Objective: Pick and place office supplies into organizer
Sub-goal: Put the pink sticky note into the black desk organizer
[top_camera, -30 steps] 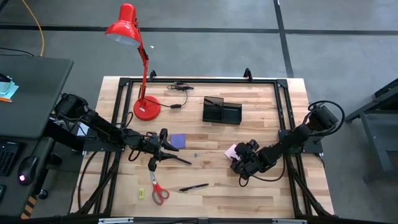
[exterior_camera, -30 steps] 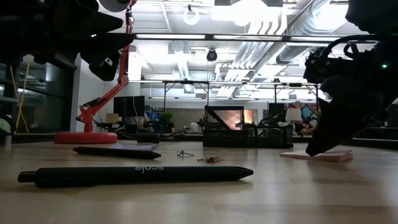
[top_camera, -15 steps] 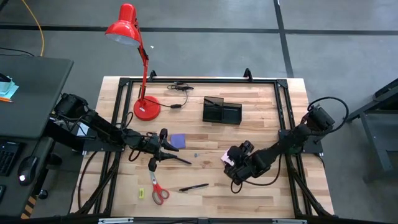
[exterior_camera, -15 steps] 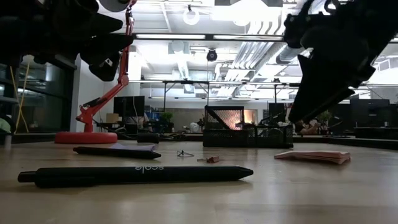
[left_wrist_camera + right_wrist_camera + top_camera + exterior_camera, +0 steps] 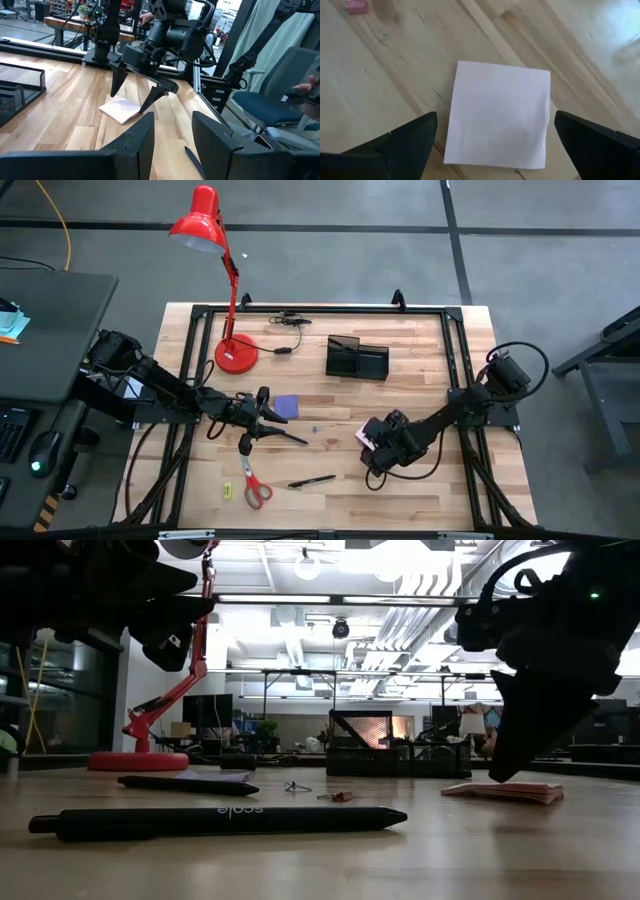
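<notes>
The pink note pad [image 5: 497, 115] lies flat on the table at the right; it also shows in the left wrist view [image 5: 120, 109]. My right gripper [image 5: 495, 120] hangs just over it, slanting down and open, one finger at each side of the pad; whether a fingertip touches it, I cannot tell. My left gripper [image 5: 262, 418] waits at mid-left, level and open, with nothing between its fingers [image 5: 145, 137]. A black pen [image 5: 285, 435] lies beside it. The black organizer [image 5: 357, 358] stands at the far middle.
The purple note pad [image 5: 286, 406] lies by my left gripper. Red-handled scissors [image 5: 255, 485], a yellow-green piece [image 5: 226, 490] and another black pen [image 5: 312, 480] lie near the front edge. A red desk lamp [image 5: 235, 352] and its black cable [image 5: 290, 320] stand at the far left.
My right gripper has risen off the pink note pad and gone a little toward the table's left edge, tipping more steeply. The pad stays flat on the table.
</notes>
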### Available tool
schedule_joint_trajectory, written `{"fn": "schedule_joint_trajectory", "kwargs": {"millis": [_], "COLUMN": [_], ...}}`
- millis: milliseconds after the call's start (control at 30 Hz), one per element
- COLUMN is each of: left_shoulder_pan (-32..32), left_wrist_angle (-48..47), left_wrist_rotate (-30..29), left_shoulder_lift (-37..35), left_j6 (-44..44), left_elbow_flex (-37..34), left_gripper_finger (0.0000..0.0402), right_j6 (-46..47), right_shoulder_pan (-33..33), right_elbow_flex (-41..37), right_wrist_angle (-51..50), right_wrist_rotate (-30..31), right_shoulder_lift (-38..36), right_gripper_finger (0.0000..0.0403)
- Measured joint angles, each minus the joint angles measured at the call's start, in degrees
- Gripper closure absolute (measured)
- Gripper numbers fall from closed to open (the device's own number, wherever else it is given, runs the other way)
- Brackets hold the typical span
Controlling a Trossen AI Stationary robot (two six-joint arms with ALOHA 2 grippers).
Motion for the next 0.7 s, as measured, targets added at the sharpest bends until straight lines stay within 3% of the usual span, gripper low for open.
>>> {"fn": "schedule_joint_trajectory", "kwargs": {"millis": [700], "left_shoulder_pan": [-0.02], "left_wrist_angle": [-0.13], "left_wrist_rotate": [0.00], "left_shoulder_lift": [0.00], "left_j6": [0.00], "left_elbow_flex": [0.00], "left_gripper_finger": [0.0284], "right_j6": [1.68], "right_shoulder_pan": [-1.87], "right_elbow_flex": [-2.01], "right_wrist_angle": [2.48], "right_wrist_rotate": [-3.98], "right_shoulder_lift": [2.04], "right_gripper_finger": [0.0004]}}
